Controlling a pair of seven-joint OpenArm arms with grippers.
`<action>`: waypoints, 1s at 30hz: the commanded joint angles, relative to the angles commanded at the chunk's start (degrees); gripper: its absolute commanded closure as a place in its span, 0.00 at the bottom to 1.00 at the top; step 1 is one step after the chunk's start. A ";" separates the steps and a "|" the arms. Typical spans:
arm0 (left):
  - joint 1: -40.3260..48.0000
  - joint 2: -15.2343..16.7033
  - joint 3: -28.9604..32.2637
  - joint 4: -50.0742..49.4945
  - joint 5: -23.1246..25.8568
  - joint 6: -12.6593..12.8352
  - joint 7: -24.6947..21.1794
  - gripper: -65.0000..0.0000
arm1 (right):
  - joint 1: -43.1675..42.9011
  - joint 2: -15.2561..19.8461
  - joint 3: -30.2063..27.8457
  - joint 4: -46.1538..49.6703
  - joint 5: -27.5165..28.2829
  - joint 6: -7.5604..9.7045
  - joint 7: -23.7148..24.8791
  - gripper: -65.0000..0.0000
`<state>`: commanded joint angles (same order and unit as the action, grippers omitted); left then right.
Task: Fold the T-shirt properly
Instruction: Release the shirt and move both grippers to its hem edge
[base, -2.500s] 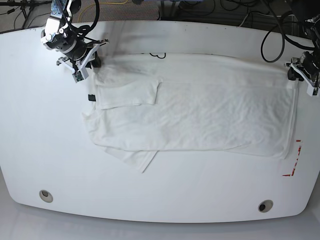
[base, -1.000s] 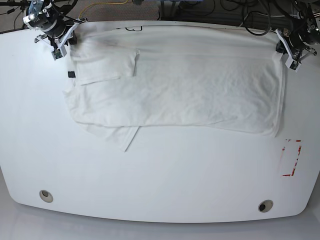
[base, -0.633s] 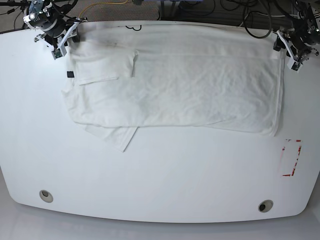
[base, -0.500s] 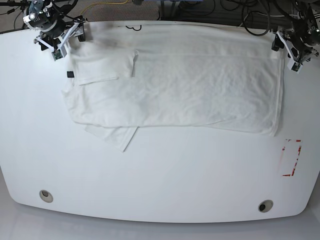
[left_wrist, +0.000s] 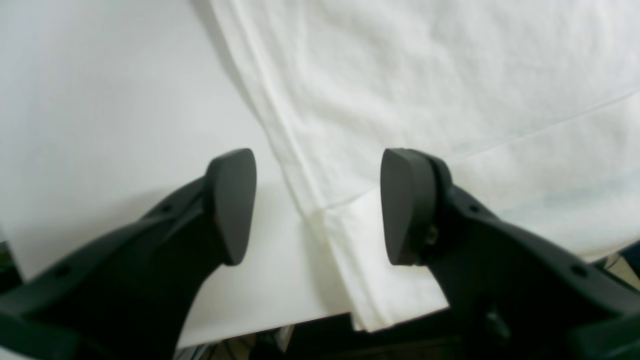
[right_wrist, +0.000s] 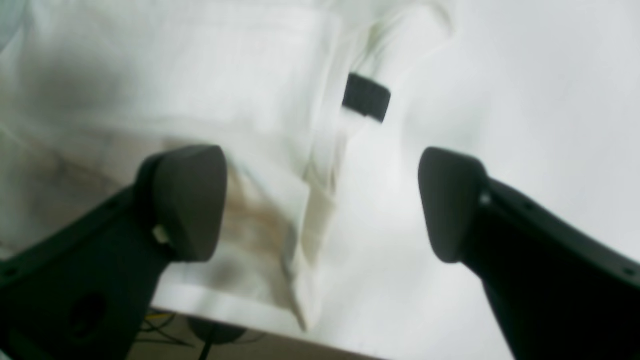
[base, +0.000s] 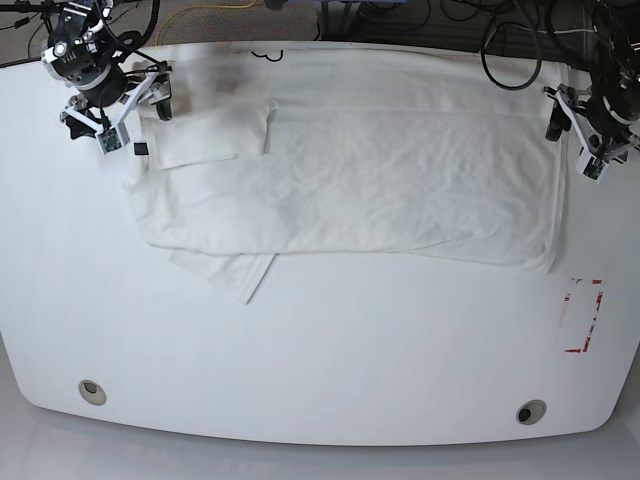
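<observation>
T-shirt (base: 340, 180): white, spread in folded layers along the far side of the white table (base: 330, 370); dark label (right_wrist: 366, 97) at one edge. Left gripper (left_wrist: 318, 207): fingers apart, above a shirt corner. Right gripper (right_wrist: 322, 205): fingers apart, above the opposite end. Red corner markings (base: 597, 315): on the table, near the shirt.

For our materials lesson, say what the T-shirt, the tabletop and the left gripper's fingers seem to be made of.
T-shirt: soft matte fabric, probably cotton, judging by its wrinkles and limp folds.
Tabletop: smooth, hard white surface with a slight sheen, perhaps laminate or painted board.
Left gripper's fingers: matte black, seemingly plastic or rubber; their dull, even surface leaves which open.
</observation>
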<state>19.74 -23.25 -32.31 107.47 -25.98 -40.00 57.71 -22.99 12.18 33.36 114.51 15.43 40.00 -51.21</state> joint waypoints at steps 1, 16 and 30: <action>-0.88 0.00 0.00 -0.09 0.00 0.00 0.09 0.43 | 0.79 0.00 0.00 -0.26 0.00 0.00 -0.26 0.11; -21.98 0.09 0.26 -13.89 8.09 0.00 0.18 0.43 | 22.42 0.88 0.00 -20.04 -0.18 0.00 -0.35 0.11; -31.91 0.00 0.35 -24.70 14.33 0.00 0.00 0.43 | 37.89 4.13 -5.36 -43.25 -8.70 0.00 8.00 0.11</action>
<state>-12.18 -23.25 -31.96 82.77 -11.65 -40.00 57.71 14.90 16.31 28.00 71.25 6.73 40.00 -43.21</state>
